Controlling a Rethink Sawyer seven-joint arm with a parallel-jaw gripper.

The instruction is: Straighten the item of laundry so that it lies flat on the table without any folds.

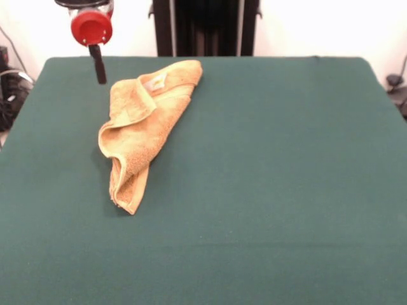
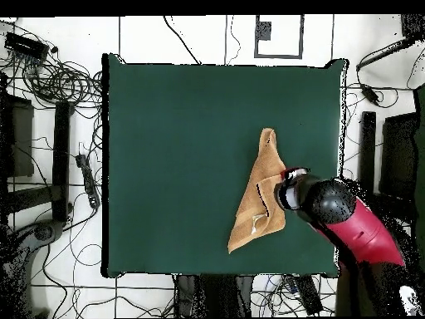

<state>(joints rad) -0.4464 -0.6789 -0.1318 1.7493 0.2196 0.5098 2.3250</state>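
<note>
Near the table's (image 1: 267, 190) far left corner, a hand towel (image 1: 143, 127) lies folded over itself; the gripper (image 1: 100, 71) hangs beside it, jaw state indiscernible, likely positioned for a corner.

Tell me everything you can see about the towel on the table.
The towel is orange-tan terry cloth, folded over itself into a long, roughly triangular bundle with several creases, not flat. A small white label shows near its wider end. It lies on the green table, tapering toward the table's front edge. The pincer hangs just beside the wider end; it does not touch the cloth. Nothing else touches the towel.
</note>
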